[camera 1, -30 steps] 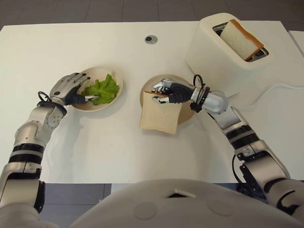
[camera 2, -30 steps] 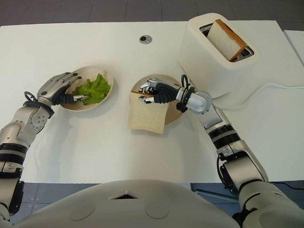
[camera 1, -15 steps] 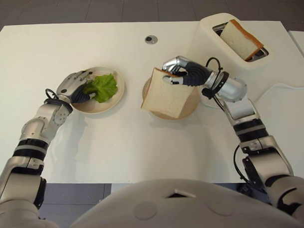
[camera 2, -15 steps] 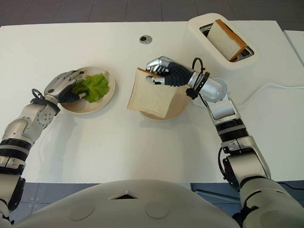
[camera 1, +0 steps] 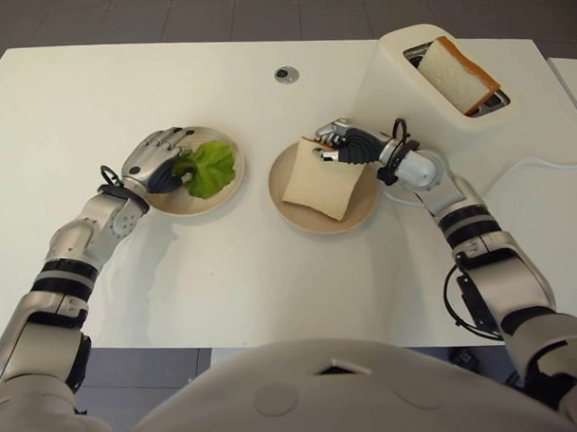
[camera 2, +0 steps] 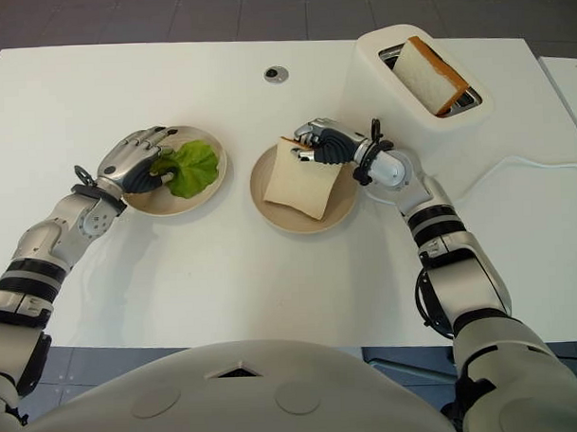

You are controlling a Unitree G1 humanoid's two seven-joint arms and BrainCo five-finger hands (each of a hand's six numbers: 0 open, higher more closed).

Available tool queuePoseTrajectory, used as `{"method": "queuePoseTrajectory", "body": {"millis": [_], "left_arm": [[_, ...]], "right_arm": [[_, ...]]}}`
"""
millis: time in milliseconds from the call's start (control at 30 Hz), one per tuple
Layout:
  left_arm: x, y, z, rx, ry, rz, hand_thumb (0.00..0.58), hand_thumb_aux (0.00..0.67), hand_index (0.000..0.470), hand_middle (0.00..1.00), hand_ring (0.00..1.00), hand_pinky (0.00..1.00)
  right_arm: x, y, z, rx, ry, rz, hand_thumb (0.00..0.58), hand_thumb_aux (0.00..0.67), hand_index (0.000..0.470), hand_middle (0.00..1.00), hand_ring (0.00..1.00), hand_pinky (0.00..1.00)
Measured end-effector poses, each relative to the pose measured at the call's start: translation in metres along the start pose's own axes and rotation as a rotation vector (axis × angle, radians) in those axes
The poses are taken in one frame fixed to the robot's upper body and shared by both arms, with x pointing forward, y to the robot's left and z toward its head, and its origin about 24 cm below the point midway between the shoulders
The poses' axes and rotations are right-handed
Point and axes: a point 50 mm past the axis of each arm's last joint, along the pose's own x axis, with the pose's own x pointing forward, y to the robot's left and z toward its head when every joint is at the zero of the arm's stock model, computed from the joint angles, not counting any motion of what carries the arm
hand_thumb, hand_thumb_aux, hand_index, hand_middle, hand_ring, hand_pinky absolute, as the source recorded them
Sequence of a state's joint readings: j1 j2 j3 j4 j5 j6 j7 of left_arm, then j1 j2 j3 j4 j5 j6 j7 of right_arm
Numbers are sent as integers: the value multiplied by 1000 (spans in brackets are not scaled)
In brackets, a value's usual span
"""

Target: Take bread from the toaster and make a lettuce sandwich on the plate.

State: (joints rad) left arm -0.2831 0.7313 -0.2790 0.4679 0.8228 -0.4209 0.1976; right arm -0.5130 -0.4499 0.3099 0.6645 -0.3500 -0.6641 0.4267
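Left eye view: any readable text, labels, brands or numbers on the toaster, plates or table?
None: no readable text.
The toaster, the bread plate, the lettuce plate and the table look plain.
The round fitting set in the table is too small to show any mark.
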Motion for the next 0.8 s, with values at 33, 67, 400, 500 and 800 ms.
{"method": "queuePoseTrajectory", "body": {"millis": [33, 67, 400, 500, 800], "left_arm": [[0, 1, 0, 0, -3, 11, 580, 670, 470, 0, 0, 0], [0, 2, 1, 0, -6, 31, 580, 670, 470, 0, 0, 0], [5, 18, 12, -43, -82, 149, 580, 670, 470, 0, 0, 0], [6, 28, 29, -132, -173, 214, 576, 617, 433, 0, 0, 0], [12, 27, 98, -321, -483, 197, 570, 583, 409, 0, 0, 0]], "right_arm": [[-1, 3, 0, 13, -4, 21, 580, 670, 470, 1000, 1000, 1000], [-2, 7, 1, 28, -17, 45, 580, 670, 470, 1000, 1000, 1000], [-2, 8, 13, 13, -63, 2, 0, 0, 0, 0, 0, 0], [-4, -5, 16, -6, -73, -108, 0, 0, 0, 0, 0, 0], [-12, -52, 15, -29, -40, -472, 0, 0, 0, 0, 0, 0]]}}
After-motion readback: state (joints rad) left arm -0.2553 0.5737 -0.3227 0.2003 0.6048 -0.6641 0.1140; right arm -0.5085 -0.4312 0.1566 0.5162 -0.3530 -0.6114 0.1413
